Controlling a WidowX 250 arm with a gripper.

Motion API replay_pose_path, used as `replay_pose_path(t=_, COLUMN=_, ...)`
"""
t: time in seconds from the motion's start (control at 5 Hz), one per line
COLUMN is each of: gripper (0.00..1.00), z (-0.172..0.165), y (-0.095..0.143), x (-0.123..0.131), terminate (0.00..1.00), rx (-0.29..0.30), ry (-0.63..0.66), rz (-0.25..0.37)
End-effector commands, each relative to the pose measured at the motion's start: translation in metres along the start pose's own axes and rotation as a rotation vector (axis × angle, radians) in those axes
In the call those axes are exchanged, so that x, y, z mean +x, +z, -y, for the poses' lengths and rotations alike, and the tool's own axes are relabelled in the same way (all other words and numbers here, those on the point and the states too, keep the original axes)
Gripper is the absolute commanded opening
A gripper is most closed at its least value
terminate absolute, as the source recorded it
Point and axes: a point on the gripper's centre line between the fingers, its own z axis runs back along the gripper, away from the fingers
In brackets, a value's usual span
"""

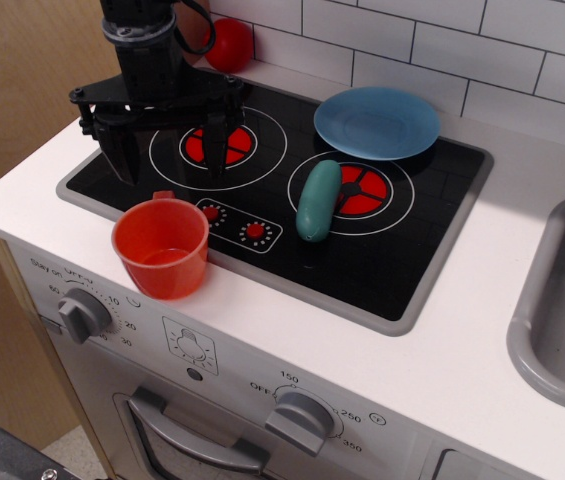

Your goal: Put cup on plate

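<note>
The orange-red cup (161, 247) stands upright at the front left of the toy stove, on the edge of the black cooktop, its small handle pointing back. The light blue plate (376, 122) lies at the back right of the cooktop, with nothing on it. My black gripper (167, 158) hangs over the back left burner, just behind and above the cup, with its two fingers spread wide and nothing between them.
A teal oblong toy (318, 199) lies on the cooktop between the cup and the plate. A red ball (230, 44) sits against the tiled back wall. A grey sink (562, 310) is at the right. Knobs (84, 315) line the stove front.
</note>
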Motion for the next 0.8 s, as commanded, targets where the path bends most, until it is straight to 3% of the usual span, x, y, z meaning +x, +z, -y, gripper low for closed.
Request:
replay_pose_path(t=0.0, gripper=1.00, z=-0.007, y=-0.007, x=-0.003, terminate=0.00, rx=0.020, ry=0.023, rz=0.030)
replay_pose_path(t=0.4, gripper=1.00, z=-0.005, y=-0.020, x=-0.008, terminate=0.00, rx=0.023, ry=0.078, rz=0.006)
replay_pose_path(t=0.6, gripper=0.00, z=-0.003, y=-0.026, x=-0.009, terminate=0.00, rx=0.059, ry=0.102, rz=-0.031)
